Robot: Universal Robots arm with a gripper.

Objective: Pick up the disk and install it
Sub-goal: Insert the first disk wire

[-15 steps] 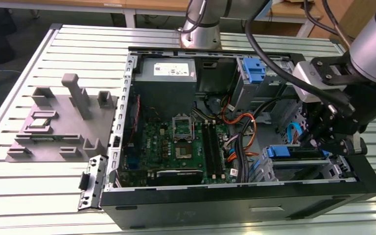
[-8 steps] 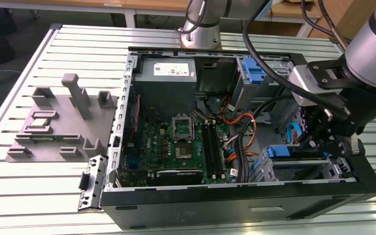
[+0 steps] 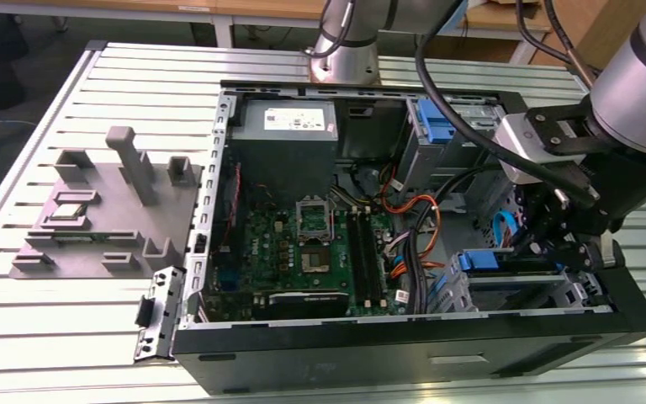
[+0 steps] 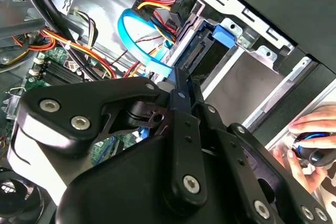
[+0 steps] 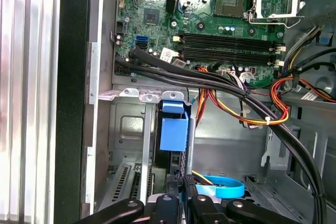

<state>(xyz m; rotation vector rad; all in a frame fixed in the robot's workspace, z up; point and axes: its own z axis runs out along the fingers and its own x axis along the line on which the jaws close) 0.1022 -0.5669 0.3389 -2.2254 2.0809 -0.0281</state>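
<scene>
Disk standing in the drive cage

At the case's 4 o'clock corner in the exterior view, your gripper (image 3: pixel 548 244) is shut beside the disk (image 5: pixel 173 135), which is sitting edge-up in the metal drive cage (image 5: pixel 131 129), long axis running down into the bay. Black cable bundles (image 5: pixel 210 80) and a blue ribbon cable (image 4: pixel 137 43) are crowding close. A hand (image 4: pixel 310 148) is holding a round black device beside the case.

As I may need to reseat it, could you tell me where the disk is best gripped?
I'd grip the disk by its exposed edge, across its flat faces, from the case's open side: it stands on edge between the bay walls.
</scene>
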